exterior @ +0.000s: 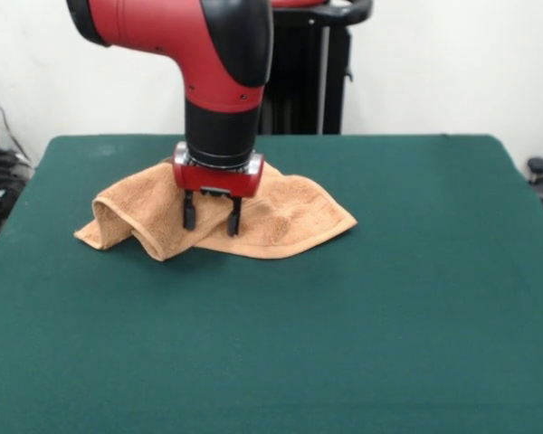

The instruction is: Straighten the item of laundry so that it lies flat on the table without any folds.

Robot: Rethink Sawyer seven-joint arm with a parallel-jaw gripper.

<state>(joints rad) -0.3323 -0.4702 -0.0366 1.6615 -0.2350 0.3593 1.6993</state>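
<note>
Claw (211,219) hangs with fingers spread and nothing between them, tips low over the towel (253,217), contact not certain. Towel lies crumpled directly under and around the claw on the green desk (389,316), with a raised fold just beside it on the picture's left. Step judged: picking a grasp point before unfolding. Next move likely needs pinching that fold's edge and drawing it outward. Bare desk on every side gives ample room.

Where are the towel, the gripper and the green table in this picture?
towel (299,212): front view, on its flatter right part.
gripper (211,217): front view, midway between its two black fingertips, which stand apart.
table (362,344): front view, on bare green cloth.
</note>
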